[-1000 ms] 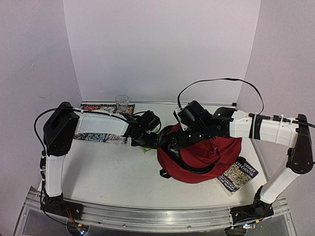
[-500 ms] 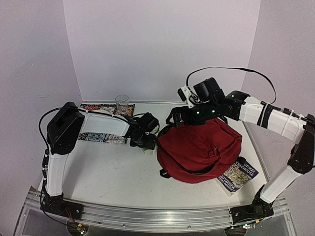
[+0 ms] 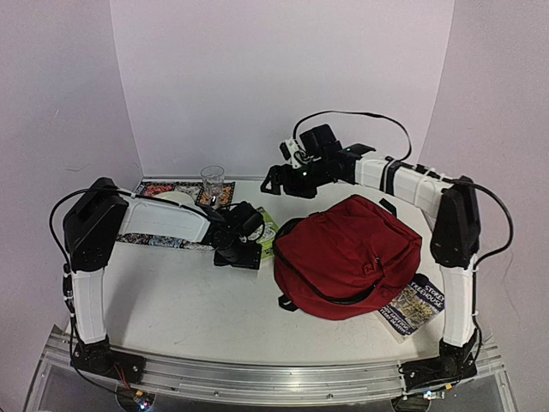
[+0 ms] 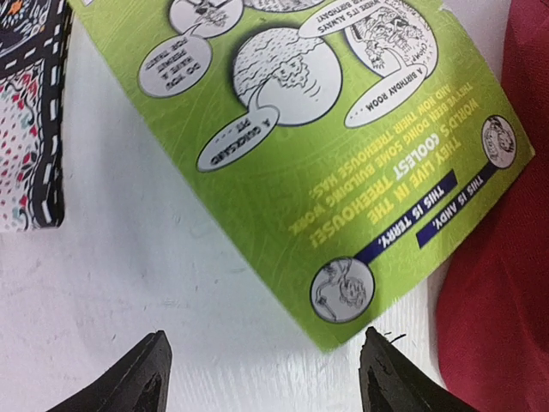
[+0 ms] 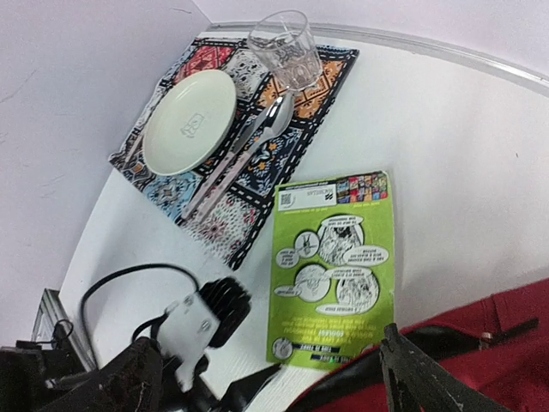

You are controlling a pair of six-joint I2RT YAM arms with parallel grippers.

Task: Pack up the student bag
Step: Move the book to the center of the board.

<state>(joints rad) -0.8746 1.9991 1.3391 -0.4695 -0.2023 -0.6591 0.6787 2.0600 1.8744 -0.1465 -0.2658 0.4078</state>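
The dark-red student bag (image 3: 347, 257) lies on the table right of centre, its black zip edge facing left. A green comic-style book (image 3: 268, 230) lies flat by the bag's left edge. It also shows in the left wrist view (image 4: 343, 129) and the right wrist view (image 5: 334, 266). My left gripper (image 3: 249, 256) is low over the table, open and empty, its tips (image 4: 266, 378) just short of the book's near corner. My right gripper (image 3: 273, 182) is raised at the back, open and empty (image 5: 270, 386), looking down on the book and the bag's edge (image 5: 480, 360).
A patterned placemat (image 3: 171, 219) at the back left carries a pale plate (image 5: 189, 120), a spoon (image 5: 257, 137) and a clear glass (image 5: 283, 47). A second book (image 3: 414, 306) lies at the bag's right front corner. Walls close the back and sides.
My right arm has lifted off the bag and swung up and back to the left. My left gripper has drawn back from the bag, and the green book now lies uncovered.
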